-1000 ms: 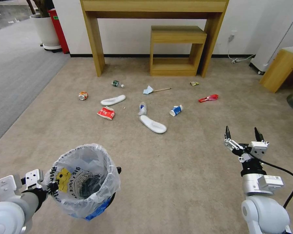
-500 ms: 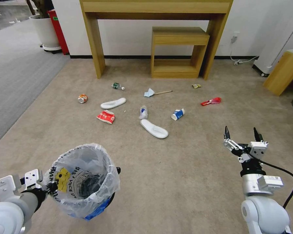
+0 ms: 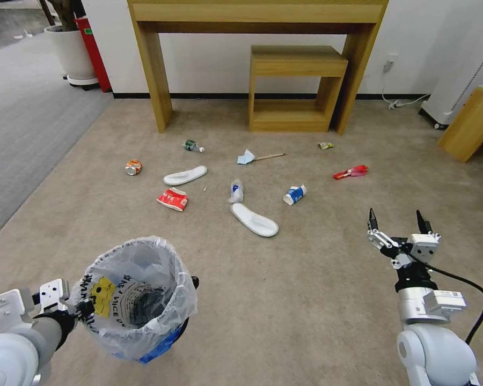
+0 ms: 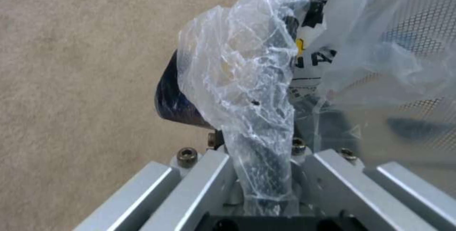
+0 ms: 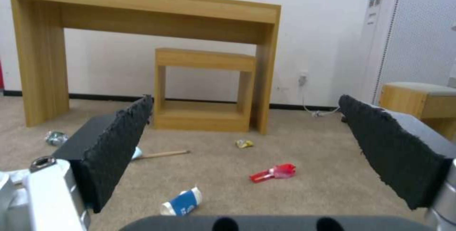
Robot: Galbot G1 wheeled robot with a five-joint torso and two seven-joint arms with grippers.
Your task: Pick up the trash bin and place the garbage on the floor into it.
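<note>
Crinkled translucent plastic lines the trash bin point(image 3: 137, 300), which hangs low on the robot's left, lifted clear of the floor point(image 3: 284, 300) and gripped at its near rim by the left tool point(image 3: 78, 310). In the left wrist view that tool point(image 4: 266, 174) is clenched on the bin's rim with a fold of the bag caught between its fingers point(image 4: 199, 184); the bin's point(image 4: 173, 99) dark wall shows beside it.

Ahead on the beige carpet lies the garbage, well apart from the bin: a white slipper point(image 3: 254, 220) nearest, a second slipper point(image 3: 185, 175) beyond it, a red packet point(image 3: 173, 199) just beside that one, a crushed orange can point(image 3: 133, 167), a green-label bottle point(image 3: 192, 145), a clear wrapper point(image 3: 236, 191), a blue-white paper cup point(image 3: 294, 194), a blue mask point(image 3: 245, 157) touching a wooden stick point(image 3: 268, 156), a red wrapper point(image 3: 351, 172) and a small yellow scrap point(image 3: 325, 145).

On the right, the right tool point(image 3: 397, 228) is held above bare carpet, released, its dark pads point(image 5: 119, 145) wide apart and holding nothing. Past the litter a tall wooden counter point(image 3: 252, 21) stands against the wall with a low shelf unit point(image 3: 295, 88) under it.
</note>
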